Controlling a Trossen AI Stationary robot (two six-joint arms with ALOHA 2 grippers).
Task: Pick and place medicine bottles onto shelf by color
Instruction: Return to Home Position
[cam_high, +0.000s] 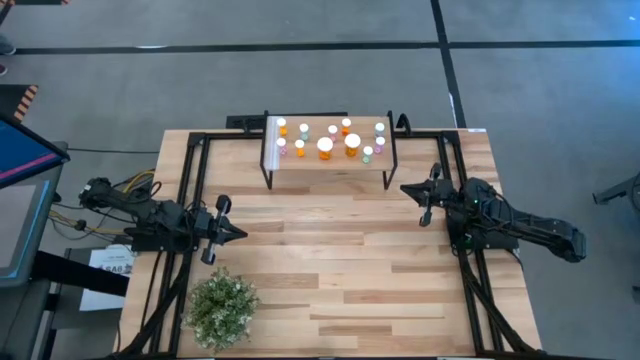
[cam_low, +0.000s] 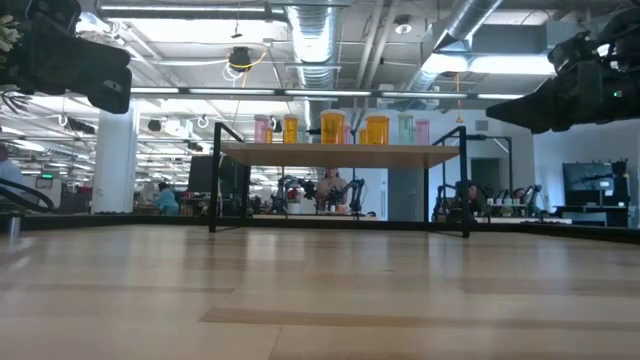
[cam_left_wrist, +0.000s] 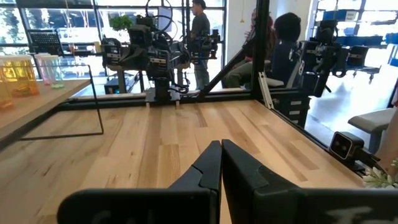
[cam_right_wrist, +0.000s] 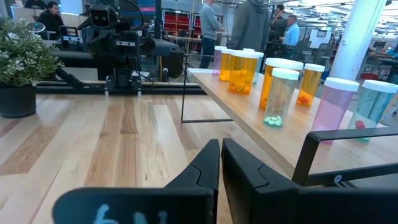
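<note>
Between the fingers of my left gripper (cam_left_wrist: 221, 146) there's nothing: tips pressed together, empty, hovering over bare table (cam_high: 340, 260) on the left side and pointing toward the middle. Right gripper (cam_right_wrist: 221, 144) is the same, tips together and empty, on the right side and aimed inward.

Outward from the right tips, the shelf (cam_high: 325, 168) is near. Its black frame (cam_right_wrist: 309, 158) shows close beside the fingers in the right wrist view, not touching. Every one of the medicine bottles (cam_high: 325, 147) I can see stands upright on the shelf top, crowded, none on the table. From the left tips the shelf is well apart, off toward the far edge. The plant (cam_high: 222, 305) sits near that arm, by the table's near edge.

Risks, my read: sorting looks done, and only pulling the arms back is left.
- **Right arm:** this is the worry. A sideways swing could clip the shelf frame or corner, shake the platform and topple the packed bottles, one knocking the next.
- **Left arm:** it could brush the plant if it drops low while retracting.

Colour grouping I can't confirm from above.
</note>
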